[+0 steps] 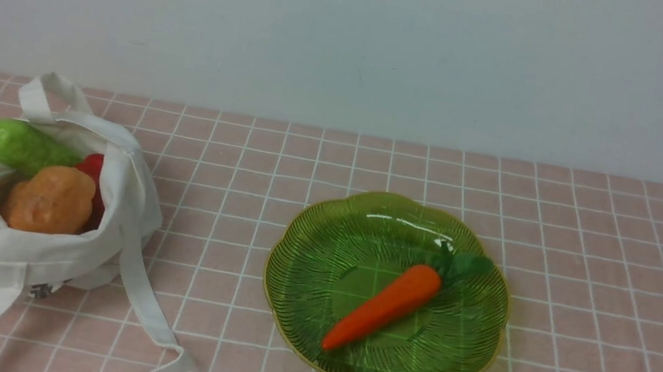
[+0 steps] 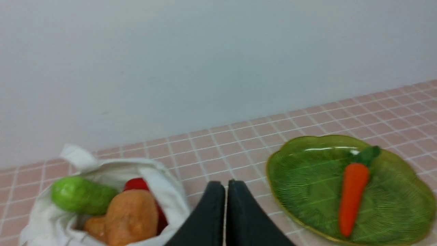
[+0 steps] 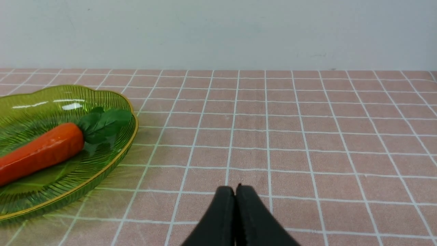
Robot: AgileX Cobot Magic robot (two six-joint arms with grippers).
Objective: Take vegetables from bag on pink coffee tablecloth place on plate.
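Front view: a lumpy tan-orange plastic potato (image 1: 51, 199) is seen uppermost in the soft white cloth bag (image 1: 13, 252), left of the ribbed green plate (image 1: 302, 276). It is judged light, rigid and slippery; its narrower waist is advised. Both the left end effector (image 2: 225, 186) and right end effector (image 3: 235, 191) are pressed together, empty.

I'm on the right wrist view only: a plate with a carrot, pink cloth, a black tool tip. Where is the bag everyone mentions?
Observer: The bag sits on the cloth, to the robot's left of the plate.
Operator: Anything left in it?
Observer: Yes: a cucumber, a potato and a small red piece show in its open mouth.
Operator: Is the other tool grabbing one?
Observer: No. The left tool is shut and empty, short of the bag.
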